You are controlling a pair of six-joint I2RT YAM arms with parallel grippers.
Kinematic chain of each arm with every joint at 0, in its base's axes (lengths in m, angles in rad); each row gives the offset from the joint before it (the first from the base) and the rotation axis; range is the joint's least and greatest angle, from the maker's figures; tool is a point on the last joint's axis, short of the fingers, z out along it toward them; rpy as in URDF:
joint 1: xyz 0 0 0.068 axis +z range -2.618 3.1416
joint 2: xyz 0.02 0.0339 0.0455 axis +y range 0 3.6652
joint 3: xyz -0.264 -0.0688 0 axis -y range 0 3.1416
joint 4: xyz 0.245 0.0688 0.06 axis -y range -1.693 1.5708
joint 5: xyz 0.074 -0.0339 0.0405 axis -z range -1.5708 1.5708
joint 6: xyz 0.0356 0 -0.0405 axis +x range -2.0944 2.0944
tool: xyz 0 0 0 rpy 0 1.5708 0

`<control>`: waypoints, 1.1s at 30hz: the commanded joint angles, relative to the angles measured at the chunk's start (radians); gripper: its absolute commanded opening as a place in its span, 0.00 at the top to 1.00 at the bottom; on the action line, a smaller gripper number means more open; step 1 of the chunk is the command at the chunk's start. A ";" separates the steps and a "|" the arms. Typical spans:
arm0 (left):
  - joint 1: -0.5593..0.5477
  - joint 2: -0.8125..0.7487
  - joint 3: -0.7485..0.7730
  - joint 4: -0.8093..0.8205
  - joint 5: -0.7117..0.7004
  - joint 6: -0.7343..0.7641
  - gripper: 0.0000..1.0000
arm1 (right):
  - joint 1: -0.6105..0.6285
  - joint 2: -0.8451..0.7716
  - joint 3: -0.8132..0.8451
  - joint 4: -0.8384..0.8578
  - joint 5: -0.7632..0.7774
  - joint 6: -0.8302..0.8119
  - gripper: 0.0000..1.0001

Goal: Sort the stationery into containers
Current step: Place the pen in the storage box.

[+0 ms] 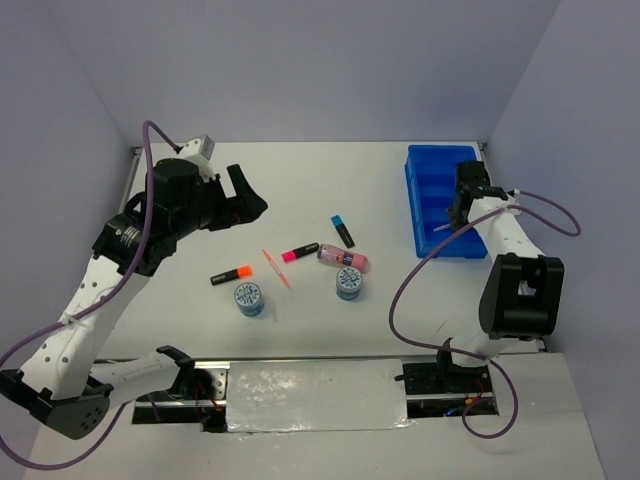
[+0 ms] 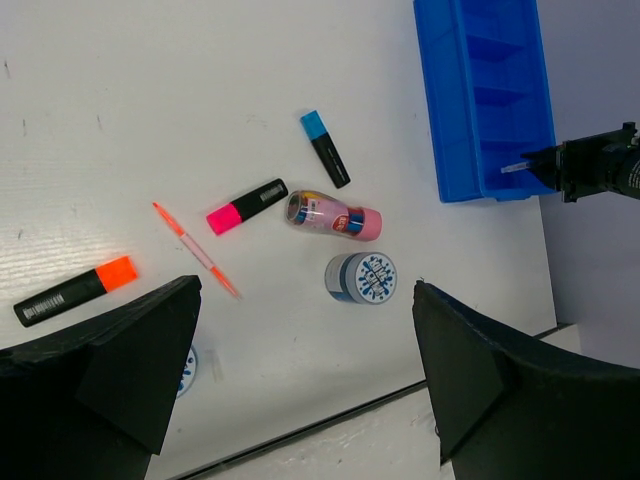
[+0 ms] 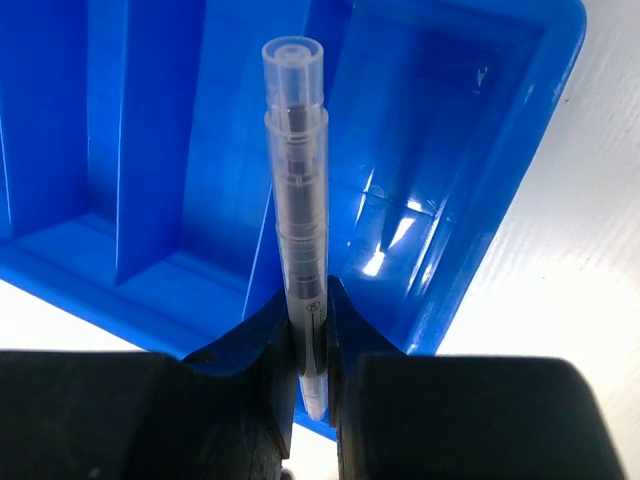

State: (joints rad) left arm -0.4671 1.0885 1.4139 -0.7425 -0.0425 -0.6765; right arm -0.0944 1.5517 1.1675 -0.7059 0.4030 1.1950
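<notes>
Clear pen (image 3: 297, 200) could bridge a divider or tip over the rim if let go now, since it hangs close to a divider of the blue tray (image 3: 480, 200), over its end compartment. The right claw (image 3: 310, 370) is clamped on the pen near one end, the rest jutting forward. The left claw (image 1: 243, 197) hangs wide open above the counter (image 1: 330, 180).

tray (image 1: 428, 190) at table's (image 1: 330, 180) right edge, pen (image 3: 297, 200) over its near end. left of it, mid-table: tube (image 1: 343, 258) w/ disc (image 1: 349, 283) just in front, highlighter (image 1: 343, 231) behind; 2nd disc (image 1: 248, 298) further left.
</notes>
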 commanded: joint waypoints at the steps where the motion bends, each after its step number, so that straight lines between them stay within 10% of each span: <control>1: 0.001 -0.013 0.016 0.017 0.021 0.037 0.01 | -0.007 0.011 -0.025 0.023 0.014 0.075 0.95; 22: 0.001 0.001 0.011 0.029 0.035 0.074 0.01 | -0.005 -0.019 -0.026 0.055 -0.012 0.106 0.34; 33: 0.012 0.106 0.073 -0.169 -0.120 -0.047 0.01 | 0.185 -0.180 0.196 0.233 -0.285 -0.579 0.22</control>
State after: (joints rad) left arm -0.4644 1.1839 1.4586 -0.8505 -0.1078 -0.6716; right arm -0.0151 1.4425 1.3003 -0.5571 0.2825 0.9218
